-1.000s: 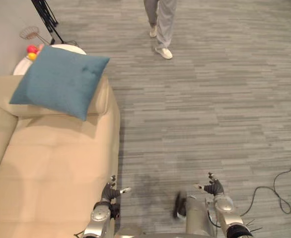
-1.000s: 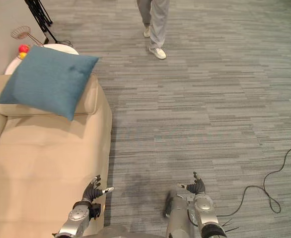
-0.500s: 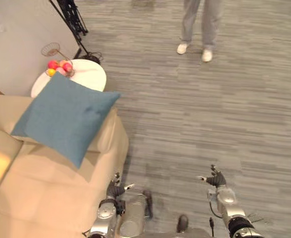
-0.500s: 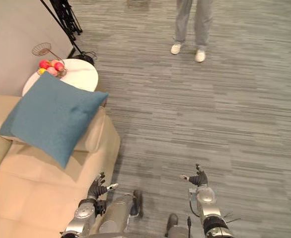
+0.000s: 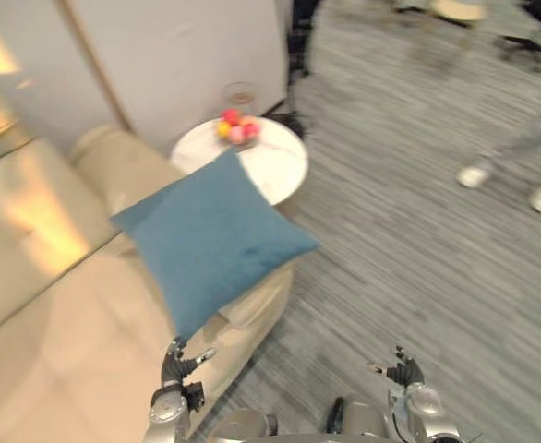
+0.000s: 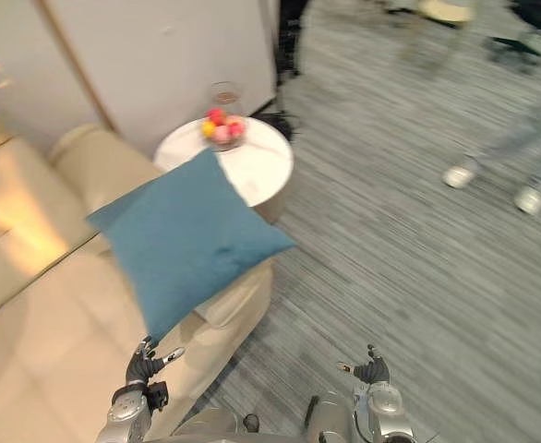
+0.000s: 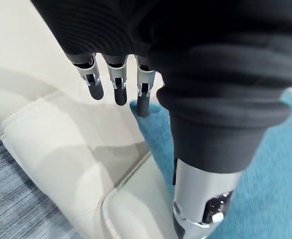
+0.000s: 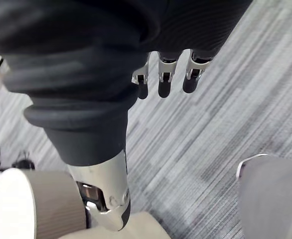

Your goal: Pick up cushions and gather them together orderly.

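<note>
Leaning on the armrest of the beige sofa (image 5: pixel 58 323): one blue cushion (image 5: pixel 217 238), at 12 o'clock from the left robot hand (image 5: pixel 176 363). Left and right robot hand (image 5: pixel 402 373): fingers apart, holding and touching nothing.

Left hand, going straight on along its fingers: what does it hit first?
Probably the blue cushion, whose lower corner hangs just ahead of the left hand; depth unclear, so the sofa arm under it may come first.
</note>
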Tool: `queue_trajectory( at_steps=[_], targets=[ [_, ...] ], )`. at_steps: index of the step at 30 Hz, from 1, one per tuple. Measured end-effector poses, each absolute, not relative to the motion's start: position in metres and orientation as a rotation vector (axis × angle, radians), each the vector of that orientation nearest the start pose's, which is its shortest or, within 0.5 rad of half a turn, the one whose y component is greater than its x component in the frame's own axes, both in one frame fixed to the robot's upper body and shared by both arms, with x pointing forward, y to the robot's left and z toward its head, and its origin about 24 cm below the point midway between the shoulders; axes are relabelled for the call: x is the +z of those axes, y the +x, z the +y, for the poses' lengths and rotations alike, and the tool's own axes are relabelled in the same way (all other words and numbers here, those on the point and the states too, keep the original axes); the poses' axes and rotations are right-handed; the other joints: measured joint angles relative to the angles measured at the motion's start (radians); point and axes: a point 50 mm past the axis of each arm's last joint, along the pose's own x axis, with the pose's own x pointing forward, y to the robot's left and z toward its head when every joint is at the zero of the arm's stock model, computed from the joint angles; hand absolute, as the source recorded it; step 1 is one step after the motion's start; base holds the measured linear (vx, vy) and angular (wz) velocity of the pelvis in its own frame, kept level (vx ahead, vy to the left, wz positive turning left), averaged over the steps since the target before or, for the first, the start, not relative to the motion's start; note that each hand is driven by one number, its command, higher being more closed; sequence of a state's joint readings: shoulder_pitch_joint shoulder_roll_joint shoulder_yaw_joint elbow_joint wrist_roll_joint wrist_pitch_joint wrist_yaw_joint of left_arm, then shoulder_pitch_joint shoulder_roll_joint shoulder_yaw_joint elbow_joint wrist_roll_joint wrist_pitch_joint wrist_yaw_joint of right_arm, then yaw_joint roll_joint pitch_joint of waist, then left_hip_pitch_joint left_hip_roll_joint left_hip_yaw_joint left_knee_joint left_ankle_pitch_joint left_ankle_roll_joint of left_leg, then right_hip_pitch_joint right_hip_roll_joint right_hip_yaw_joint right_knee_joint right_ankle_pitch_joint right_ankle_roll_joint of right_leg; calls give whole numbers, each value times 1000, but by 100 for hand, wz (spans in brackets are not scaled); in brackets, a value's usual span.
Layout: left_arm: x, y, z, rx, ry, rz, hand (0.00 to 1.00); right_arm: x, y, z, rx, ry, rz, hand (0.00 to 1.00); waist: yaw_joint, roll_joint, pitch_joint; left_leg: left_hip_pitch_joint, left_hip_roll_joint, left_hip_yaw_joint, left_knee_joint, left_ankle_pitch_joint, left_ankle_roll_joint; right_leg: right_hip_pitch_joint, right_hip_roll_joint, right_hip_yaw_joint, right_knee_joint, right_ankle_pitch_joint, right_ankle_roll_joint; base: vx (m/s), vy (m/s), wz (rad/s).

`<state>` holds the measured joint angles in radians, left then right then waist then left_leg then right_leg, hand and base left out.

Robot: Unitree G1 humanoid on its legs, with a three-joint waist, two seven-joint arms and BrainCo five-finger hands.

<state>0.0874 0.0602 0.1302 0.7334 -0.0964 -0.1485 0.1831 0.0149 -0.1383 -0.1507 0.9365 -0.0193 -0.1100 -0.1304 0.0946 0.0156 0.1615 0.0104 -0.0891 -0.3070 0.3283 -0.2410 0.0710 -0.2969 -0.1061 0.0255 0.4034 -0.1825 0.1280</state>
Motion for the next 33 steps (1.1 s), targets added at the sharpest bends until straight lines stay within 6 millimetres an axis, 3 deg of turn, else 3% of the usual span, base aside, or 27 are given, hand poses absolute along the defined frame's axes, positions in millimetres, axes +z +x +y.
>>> queue_trajectory(
  at_steps=[2, 3, 4, 6, 7, 8, 9, 10, 11, 12, 13, 15, 18, 21, 23, 24, 25, 27, 28, 30, 31, 33],
  targets=[
    [-112, 159, 210, 407, -1, 651, 0, -133, 145, -222, -312, -117, 837, 0, 1, -44, -14, 1, -25, -81, 42, -39, -61, 28, -7, 72, -160, 127, 2, 388, -367, 209],
    [-113, 159, 208, 414, -11, 653, 0, -134, 143, -221, -316, -106, 844, 0, -2, -39, -21, 2, -23, -109, 70, -75, -97, 38, -17, 36, -144, 189, 7, 343, -363, 191],
    [-113, 158, 198, 408, -46, 646, 0, -131, 147, -225, -331, -101, 824, 0, 8, -6, -32, -24, 26, -100, 96, -79, -125, 60, -7, -42, -144, 177, -17, 318, -352, 165],
    [-114, 156, 189, 394, -68, 653, 0, -120, 165, -228, -346, -90, 749, 0, 2, 12, -33, -51, 83, 1, 93, -61, -158, 101, -4, -131, -171, 161, -41, 207, -291, 139],
    [-115, 155, 186, 376, -67, 660, 0, -116, 170, -229, -355, -80, 715, 0, -2, 0, -26, -74, 115, 107, 91, -38, -196, 132, -16, -193, -190, 157, -47, 135, -243, 146],
    [-115, 157, 184, 363, -65, 655, 0, -116, 170, -231, -365, -75, 710, 0, -3, -3, -23, -88, 139, 196, 86, -38, -196, 155, -26, -227, -202, 155, -51, 78, -170, 158],
    [-114, 160, 180, 330, -57, 649, 0, -116, 167, -234, -380, -64, 714, 0, -8, -6, -22, -94, 179, 351, 50, -40, -190, 186, -42, -275, -215, 152, -56, 47, -91, 154],
    [-112, 165, 177, 297, -47, 639, 0, -116, 166, -238, -406, -51, 711, 0, -25, -4, -23, -96, 213, 503, -3, -6, -164, 205, -57, -326, -222, 149, -52, 37, -48, 146],
    [-112, 166, 176, 283, -39, 637, 0, -115, 167, -241, -411, -52, 707, 0, -29, 1, -26, -100, 222, 565, -26, 28, -140, 208, -61, -349, -224, 143, -44, 26, 15, 108],
    [-111, 167, 179, 277, -20, 636, 0, -114, 168, -241, -414, -51, 705, 0, -22, -7, -26, -101, 209, 588, -39, 37, -115, 206, -75, -358, -231, 143, -40, -17, 72, 56],
    [-112, 165, 188, 281, 9, 646, 0, -116, 169, -232, -396, -30, 708, 0, -22, -30, -25, -110, 198, 587, -40, 43, -107, 203, -83, -361, -240, 150, -30, -33, 74, 27],
    [-115, 159, 195, 282, 40, 672, 0, -121, 164, -226, -393, -11, 734, 0, -24, -47, -31, -110, 187, 584, -42, 44, -105, 206, -84, -356, -247, 153, -25, -45, 63, 3],
    [-116, 157, 200, 272, 71, 680, 0, -127, 155, -227, -418, 11, 776, 0, -29, -56, -32, -83, 156, 607, -58, 41, -94, 179, -126, -329, -168, 123, -10, -45, 74, -12],
    [-121, 151, 201, 263, 88, 710, 0, -129, 150, -229, -423, 7, 797, 0, -40, -52, -30, -30, 124, 629, -86, 5, -55, 97, -185, -278, 61, 88, -8, -91, 65, -22],
    [-121, 147, 206, 249, 107, 719, 0, -130, 149, -229, -423, 6, 809, 0, -84, -61, -28, 10, 103, 611, -117, 6, -52, 38, -204, -211, 218, 111, -42, -15, 50, 15],
    [-121, 147, 209, 249, 120, 721, 0, -130, 145, -231, -427, 2, 816, 0, -94, -60, -28, 27, 109, 602, -124, 6, -50, 11, -186, -172, 261, 110, -63, 35, 2, 10],
    [-120, 148, 212, 253, 127, 718, 0, -131, 143, -232, -430, 2, 821, 0, -100, -51, -26, 35, 118, 601, -125, 5, -49, 10, -160, -151, 251, 80, -57, 121, -43, 8],
    [-115, 156, 222, 265, 153, 694, 0, -130, 143, -234, -435, -4, 815, 0, -108, -59, -29, 36, 153, 580, -128, 13, -52, 9, -45, -83, 135, 25, -56, 182, -125, 16],
    [-111, 164, 230, 272, 172, 675, 0, -127, 144, -240, -444, -15, 803, 0, -112, -62, -32, 40, 169, 575, -143, 28, -75, 9, 19, -54, 25, 36, -56, 208, -164, 34],
    [-104, 173, 239, 281, 196, 644, 0, -119, 147, -250, -474, -26, 754, 0, -135, -95, -42, 41, 147, 554, -150, 34, -96, 26, 39, -29, -119, 163, -87, 223, -137, 35],
    [-101, 182, 239, 294, 178, 623, 0, -104, 157, -269, -516, -63, 681, 0, -140, -70, -29, 56, 169, 540, -158, 40, -119, 40, 56, -39, -111, 164, -96, 197, -97, 11],
    [-95, 190, 241, 310, 170, 596, 0, -82, 172, -285, -535, -109, 569, 0, -140, -32, -29, 69, 188, 544, -187, 42, -126, 48, 81, -33, -140, 164, -98, 211, -95, -17]
  ],
)
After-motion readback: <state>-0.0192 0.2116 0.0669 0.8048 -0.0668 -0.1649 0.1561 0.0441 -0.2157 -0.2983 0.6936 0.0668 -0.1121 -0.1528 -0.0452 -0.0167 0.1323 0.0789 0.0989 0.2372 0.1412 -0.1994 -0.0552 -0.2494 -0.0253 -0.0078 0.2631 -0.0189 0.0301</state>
